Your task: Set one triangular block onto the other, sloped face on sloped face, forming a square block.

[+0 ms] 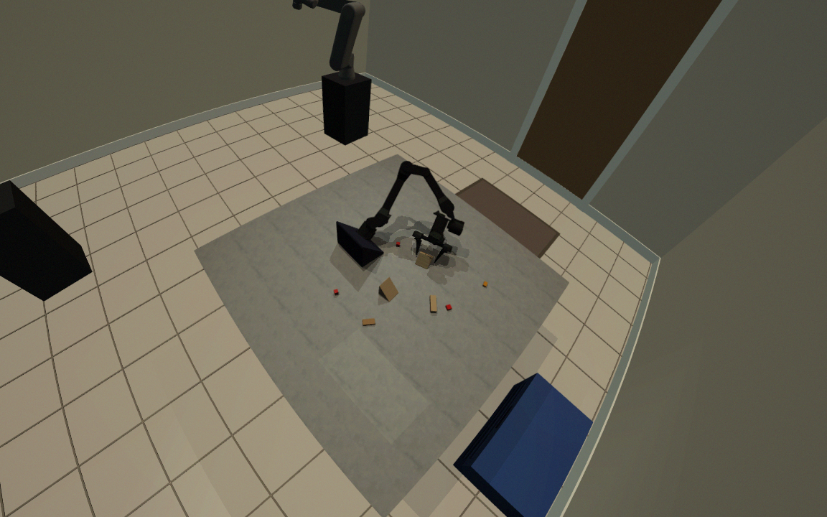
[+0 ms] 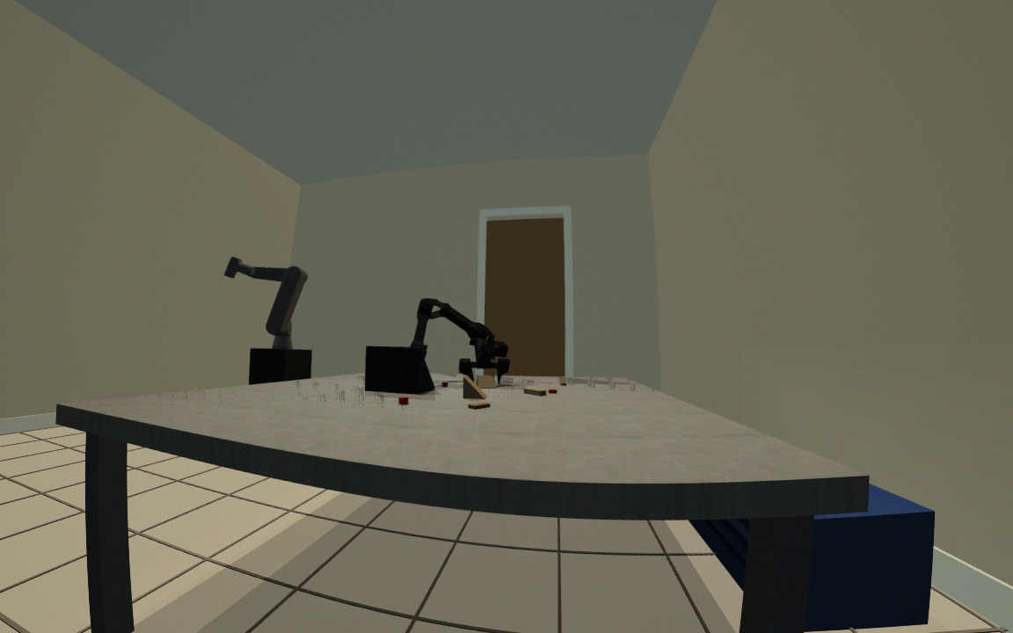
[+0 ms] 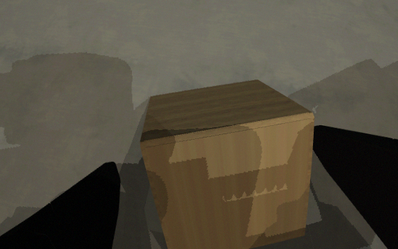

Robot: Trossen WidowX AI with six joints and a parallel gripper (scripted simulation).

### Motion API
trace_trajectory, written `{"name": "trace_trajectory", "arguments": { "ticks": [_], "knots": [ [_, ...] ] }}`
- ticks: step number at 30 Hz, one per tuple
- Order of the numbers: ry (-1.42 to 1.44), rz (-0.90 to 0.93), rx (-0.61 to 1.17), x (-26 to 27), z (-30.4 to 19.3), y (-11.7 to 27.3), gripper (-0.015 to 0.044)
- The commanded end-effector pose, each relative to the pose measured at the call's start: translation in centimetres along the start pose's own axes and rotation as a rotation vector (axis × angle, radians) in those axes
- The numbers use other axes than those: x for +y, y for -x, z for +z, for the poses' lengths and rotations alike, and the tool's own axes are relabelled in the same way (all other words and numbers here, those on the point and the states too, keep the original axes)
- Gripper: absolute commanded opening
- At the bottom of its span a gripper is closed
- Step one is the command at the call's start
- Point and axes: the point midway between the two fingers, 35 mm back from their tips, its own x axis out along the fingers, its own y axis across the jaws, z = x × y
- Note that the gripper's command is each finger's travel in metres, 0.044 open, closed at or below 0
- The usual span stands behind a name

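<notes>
One triangular wooden block [image 1: 423, 261] [image 2: 485, 383] [image 3: 199, 111] rests on the table [image 1: 371, 385] [image 2: 494, 448] under my hand. In the wrist view its broad face, crossed by shadows, and a darker face show; its lower part is cut off by the frame. My gripper [image 1: 428, 255] [image 2: 486, 381] [image 3: 218, 153] is open, with its fingers on either side of this block and nothing gripped. The right finger looks very close to the block's edge in the wrist view; contact cannot be told. The other triangular block [image 1: 388, 289] [image 2: 470, 389] stands apart, nearer the table's middle, with its slope showing.
A black box [image 1: 357, 246] [image 2: 396, 369] stands by the arm's base. Red cubes [image 1: 335, 291] [image 1: 398, 243] [image 1: 449, 307], an orange cube [image 1: 485, 283] and two flat wooden bricks [image 1: 368, 322] [image 1: 433, 304] lie around the triangular blocks.
</notes>
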Motion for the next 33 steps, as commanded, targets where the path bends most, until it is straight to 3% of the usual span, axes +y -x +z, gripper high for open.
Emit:
{"name": "trace_trajectory", "arguments": {
  "ticks": [1, 9, 15, 22, 31, 33],
  "knots": [
    [0.004, -0.006, 0.003, -0.2, 0.0, -0.2, 0.0440],
    [0.004, -0.006, 0.003, -0.2, 0.0, -0.2, 0.0440],
    [0.000, -0.004, -0.001, -0.1, 0.0, -0.1, 0.0282],
    [0.000, -0.004, -0.001, -0.1, 0.0, -0.1, 0.0236],
    [0.000, -0.006, -0.002, 0.2, 1.6, 1.2, 0.0000],
    [0.001, -0.006, -0.003, 0.3, 2.3, 1.9, 0.0000]
  ]
}}
